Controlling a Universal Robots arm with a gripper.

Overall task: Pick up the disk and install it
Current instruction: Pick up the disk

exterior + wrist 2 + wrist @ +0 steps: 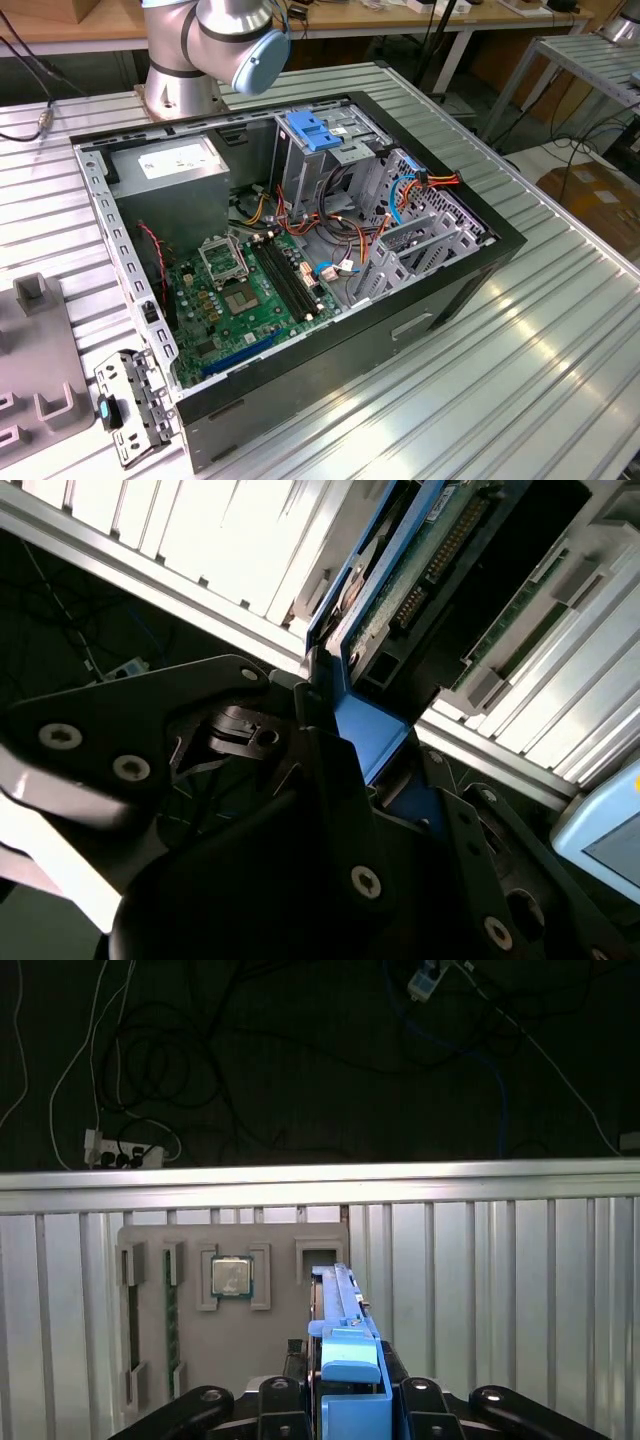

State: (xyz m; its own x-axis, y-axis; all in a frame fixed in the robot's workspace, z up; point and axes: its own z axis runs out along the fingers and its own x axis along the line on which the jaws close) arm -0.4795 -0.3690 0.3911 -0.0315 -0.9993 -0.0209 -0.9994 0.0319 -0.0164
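Hand (350,1392) seemingly clamped on blue edge of disk (338,1300), at rim of grey tray (235,1360)

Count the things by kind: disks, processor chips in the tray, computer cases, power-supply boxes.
Silver-black disk with blue plastic rails: 1
Square silver processor chip in grey tray: 1
Open black computer case: 1
Grey metal power-supply box: 1
Total: 4

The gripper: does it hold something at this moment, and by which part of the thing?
The gripper appears shut on the disk, which stands on edge, gripping the blue side rail at its near end.
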